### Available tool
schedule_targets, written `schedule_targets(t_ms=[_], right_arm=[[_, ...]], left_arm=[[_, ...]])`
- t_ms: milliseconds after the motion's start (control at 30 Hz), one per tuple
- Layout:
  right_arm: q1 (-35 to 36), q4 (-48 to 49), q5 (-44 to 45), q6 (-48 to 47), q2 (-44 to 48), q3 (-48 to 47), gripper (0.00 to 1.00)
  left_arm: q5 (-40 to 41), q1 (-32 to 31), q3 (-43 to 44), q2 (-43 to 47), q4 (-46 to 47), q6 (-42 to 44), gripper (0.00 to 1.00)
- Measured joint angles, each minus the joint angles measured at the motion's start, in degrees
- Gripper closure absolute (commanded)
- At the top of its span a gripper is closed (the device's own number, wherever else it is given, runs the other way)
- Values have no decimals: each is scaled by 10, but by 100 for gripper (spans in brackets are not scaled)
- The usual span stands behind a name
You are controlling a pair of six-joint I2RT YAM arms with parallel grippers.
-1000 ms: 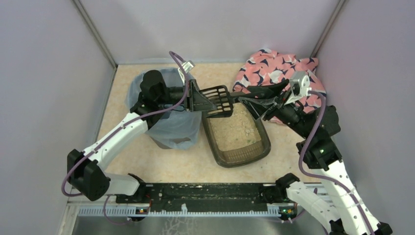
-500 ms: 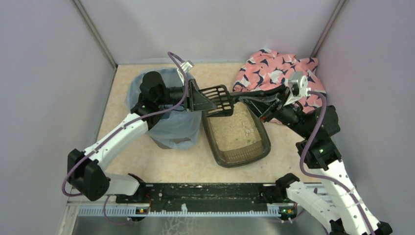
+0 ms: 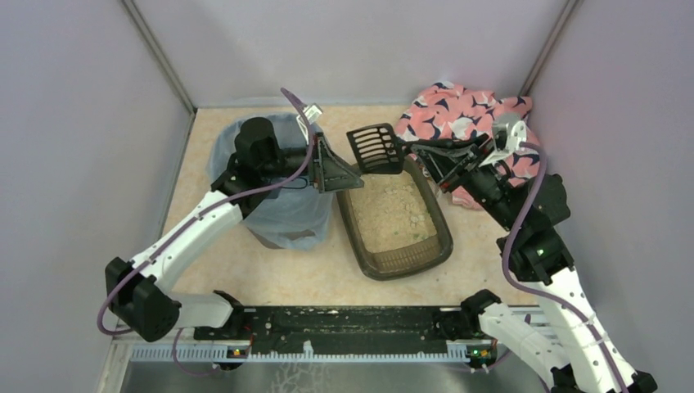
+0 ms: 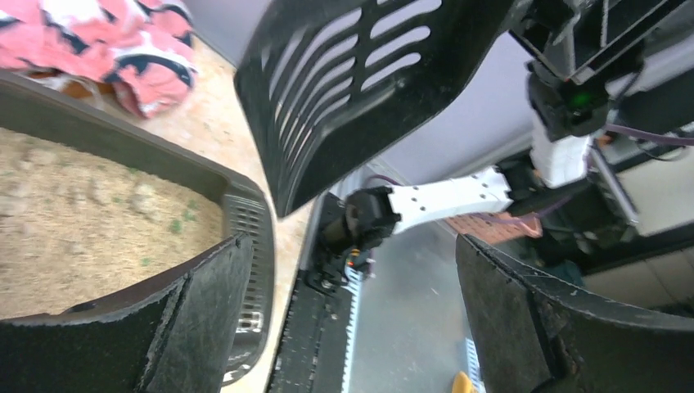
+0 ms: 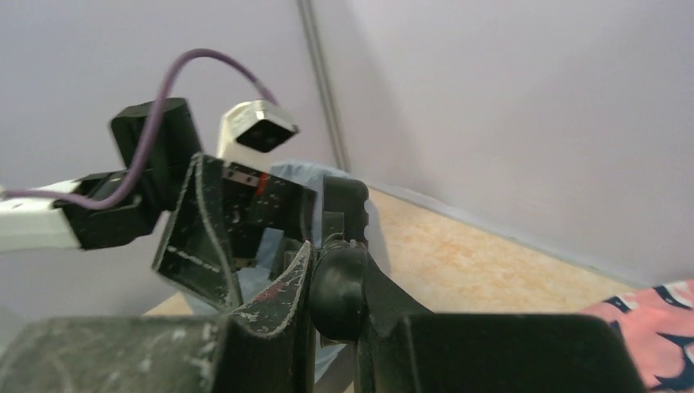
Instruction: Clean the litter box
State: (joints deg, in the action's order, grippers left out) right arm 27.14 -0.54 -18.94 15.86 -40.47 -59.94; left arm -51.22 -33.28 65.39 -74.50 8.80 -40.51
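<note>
Black scoop (image 3: 376, 147) clamped in right pincer (image 3: 419, 154).

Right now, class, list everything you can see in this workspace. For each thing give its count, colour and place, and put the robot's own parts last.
litter box: one, dark brown with beige litter, middle of the table, right of the bin
bin: one, lined with a translucent blue bag, left of the litter box
scoop: one, black and slotted, held above the litter box's far end
patterned cloth: one, pink with dark and white print, far right corner
table: one, speckled beige, under everything
left gripper: one, black, open and empty, by the bin's right edge
right gripper: one, black, shut on the scoop's handle
</note>
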Motion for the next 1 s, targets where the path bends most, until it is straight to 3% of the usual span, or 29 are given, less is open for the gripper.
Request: schedule_targets(t_ms=[167, 400, 733, 1000], right_arm=[[0, -55, 94, -9, -9, -42, 100], [0, -148, 199, -33, -75, -135, 100], [0, -251, 234, -57, -221, -115, 100], [0, -282, 254, -97, -291, -109, 100]], left_arm=[[76, 3, 45, 16, -107, 87, 1], [120, 8, 50, 56, -136, 144, 1], [95, 7, 98, 43, -38, 147, 1], [144, 7, 45, 141, 42, 186, 1]])
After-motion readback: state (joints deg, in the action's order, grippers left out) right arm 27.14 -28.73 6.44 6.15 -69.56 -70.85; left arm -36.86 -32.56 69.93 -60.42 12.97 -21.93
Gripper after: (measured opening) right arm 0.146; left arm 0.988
